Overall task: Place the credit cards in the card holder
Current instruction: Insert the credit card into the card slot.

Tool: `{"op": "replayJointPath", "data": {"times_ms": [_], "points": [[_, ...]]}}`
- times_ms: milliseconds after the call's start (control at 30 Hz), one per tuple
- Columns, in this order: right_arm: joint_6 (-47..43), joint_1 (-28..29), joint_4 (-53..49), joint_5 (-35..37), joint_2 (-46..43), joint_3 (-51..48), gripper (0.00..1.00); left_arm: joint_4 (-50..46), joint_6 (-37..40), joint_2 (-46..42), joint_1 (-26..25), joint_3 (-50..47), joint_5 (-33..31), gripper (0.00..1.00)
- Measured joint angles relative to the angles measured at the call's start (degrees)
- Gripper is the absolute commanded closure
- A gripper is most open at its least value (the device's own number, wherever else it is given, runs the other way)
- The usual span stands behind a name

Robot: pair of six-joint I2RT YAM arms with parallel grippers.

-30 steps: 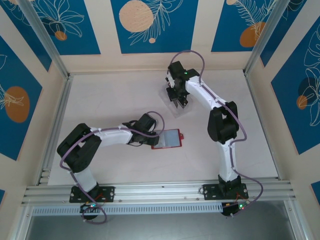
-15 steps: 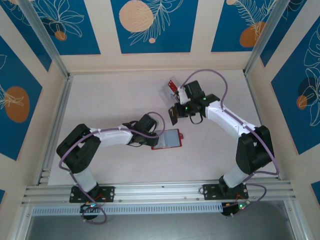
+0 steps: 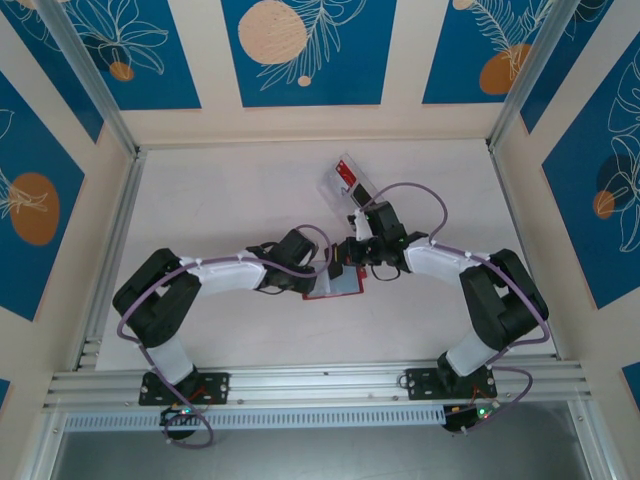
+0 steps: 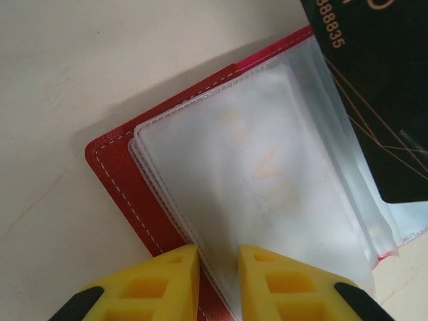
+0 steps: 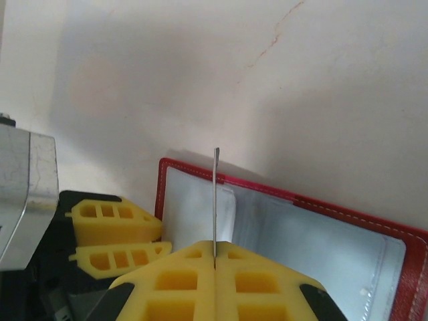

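Observation:
The card holder (image 3: 342,289) lies open at mid-table, a red cover (image 4: 124,180) with clear pockets (image 4: 267,200). My left gripper (image 3: 316,273) is at its left edge, and the yellow fingers (image 4: 167,281) stand close together around the edge of the pocket stack. My right gripper (image 3: 352,254) hovers over the holder, shut on a black credit card (image 4: 384,100) with gold numbers. That card shows edge-on (image 5: 215,194) above the pockets (image 5: 294,241), near the holder's fold. A red credit card (image 3: 347,170) rests in the clear tray.
The clear plastic tray (image 3: 336,188) stands behind the holder toward the back wall. Aluminium rails run along the left side (image 3: 110,250) and the near edge (image 3: 320,380). Both arms meet at mid-table.
My right arm swung from the tray at the back down to the holder, bringing the black card with it. My left gripper stayed at the holder and its fingers narrowed slightly.

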Motion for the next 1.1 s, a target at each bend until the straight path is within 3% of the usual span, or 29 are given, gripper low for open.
{"op": "replayJointPath", "data": {"times_ms": [500,1100], "points": [[8.4,2.1,12.5,2.2,0.0,-7.8,1.00,-2.0,0.4,0.0,-0.4,0.7,-0.1,0.80],[21.2,8.2,18.6,15.1,-5.4,-16.7,1.00,-2.2,0.4,0.0,-0.5,0.9,-0.2,0.79]]}}
